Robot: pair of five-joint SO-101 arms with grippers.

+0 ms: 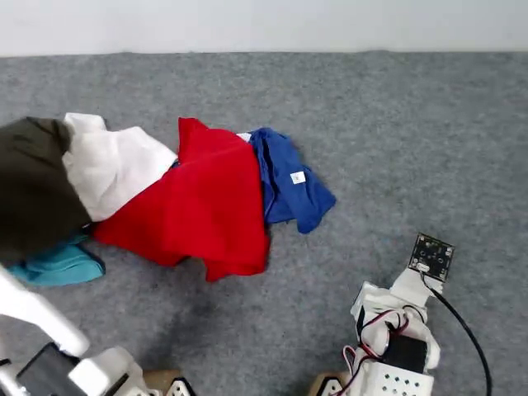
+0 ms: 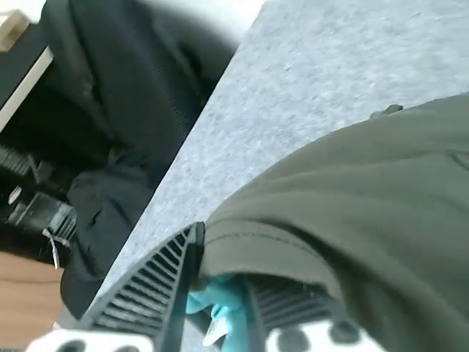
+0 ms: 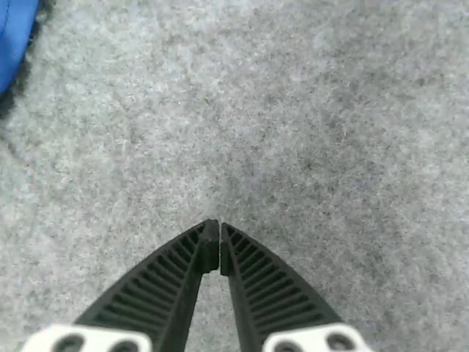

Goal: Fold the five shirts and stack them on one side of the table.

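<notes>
Grey felt (image 1: 396,124): covers the whole table top; a pale wall (image 1: 264,25) runs along its far edge.
Shirt count: five, one of each colour. All are loose and unfolded, from the left of the table to just past its middle.
Olive shirt (image 1: 33,190): farthest left and bulky; it overlaps the edge of the white one.
White shirt (image 1: 111,169): between olive and red, touching both.
Red shirt (image 1: 202,206): the largest spread, mid-heap. Its edge lies over the blue one.
Blue shirt (image 1: 289,181): the right end of the heap, crumpled, with a small white label (image 1: 297,177) facing up.
Teal shirt (image 1: 58,264): on the near side, partly tucked under the olive shirt.
Arm count: two, both at the near edge.
Left arm (image 1: 49,326): a white link at the near left corner, just beside the teal shirt.
Left gripper (image 2: 212,249): right at the olive shirt's hem, with teal cloth showing within it. Whether it grips anything cannot be told, because olive cloth lies over its front end.
Right arm (image 1: 396,338): at the near right, well apart from the heap. It carries a camera board (image 1: 431,254), and a black cable (image 1: 462,322) trails from it.
Right gripper (image 3: 220,246): closed with the tips touching, holding nothing, over bare felt — a corner of the blue shirt sits at the frame edge in its wrist view.
In the way: the shirts overlap one another, so none lies free of its neighbours.
Off-table: dark bulky shapes beyond the left edge; what they are cannot be told.
</notes>
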